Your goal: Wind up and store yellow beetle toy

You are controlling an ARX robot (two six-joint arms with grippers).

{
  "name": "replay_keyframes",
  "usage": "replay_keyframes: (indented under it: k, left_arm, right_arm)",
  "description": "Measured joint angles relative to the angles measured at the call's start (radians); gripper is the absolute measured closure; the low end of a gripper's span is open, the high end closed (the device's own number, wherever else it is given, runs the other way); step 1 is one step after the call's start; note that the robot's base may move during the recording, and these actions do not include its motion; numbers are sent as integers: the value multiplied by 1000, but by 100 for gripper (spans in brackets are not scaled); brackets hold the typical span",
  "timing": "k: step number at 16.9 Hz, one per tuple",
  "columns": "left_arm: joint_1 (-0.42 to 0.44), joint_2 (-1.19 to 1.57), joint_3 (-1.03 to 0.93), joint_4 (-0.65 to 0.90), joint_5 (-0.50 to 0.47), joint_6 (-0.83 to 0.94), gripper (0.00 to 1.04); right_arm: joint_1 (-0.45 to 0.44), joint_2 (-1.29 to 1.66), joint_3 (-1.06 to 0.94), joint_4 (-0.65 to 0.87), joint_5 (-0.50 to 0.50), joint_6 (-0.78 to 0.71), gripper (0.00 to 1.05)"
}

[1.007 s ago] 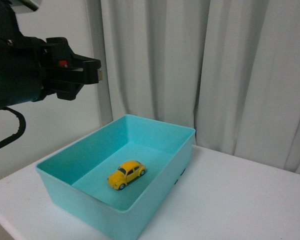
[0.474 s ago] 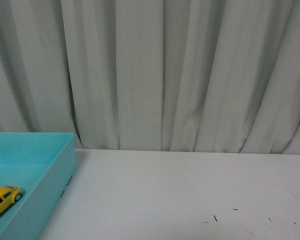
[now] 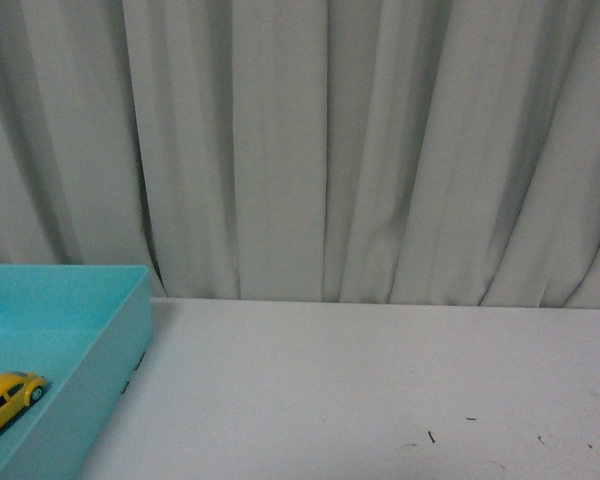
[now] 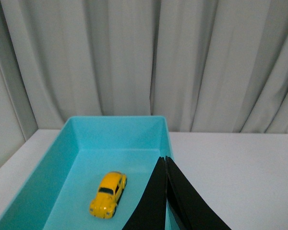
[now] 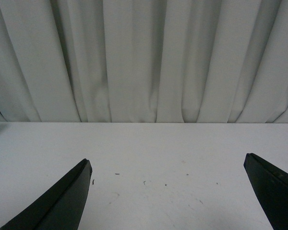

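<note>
The yellow beetle toy [image 4: 108,194] rests on its wheels on the floor of a turquoise bin [image 4: 115,123]. In the front view the yellow beetle toy [image 3: 8,397] shows at the lower left edge, inside the turquoise bin [image 3: 100,345]. My left gripper [image 4: 165,159] is shut with nothing held, its black fingers pressed together above the bin's side wall, apart from the car. My right gripper [image 5: 168,161] is open and empty over bare white table. Neither arm appears in the front view.
The white table [image 3: 380,380] carries a few small dark specks [image 3: 430,436]. Pale grey curtains [image 3: 330,140] hang along its far edge. In the left wrist view a plain wall [image 4: 2,124] stands beside the bin.
A second ago the front view showed the whole bin with the left arm above it. It then swung right, leaving only the bin's corner; no change in the last half second.
</note>
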State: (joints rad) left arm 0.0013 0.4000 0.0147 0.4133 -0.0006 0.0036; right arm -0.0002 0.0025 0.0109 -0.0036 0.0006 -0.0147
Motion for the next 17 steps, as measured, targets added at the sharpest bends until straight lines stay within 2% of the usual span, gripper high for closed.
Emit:
replay_keyframes:
  k: [17]
  left_arm:
    - [0, -200, -5, -213, 0, 0, 103]
  right_arm:
    - [0, 0, 0, 0, 0, 0, 7]
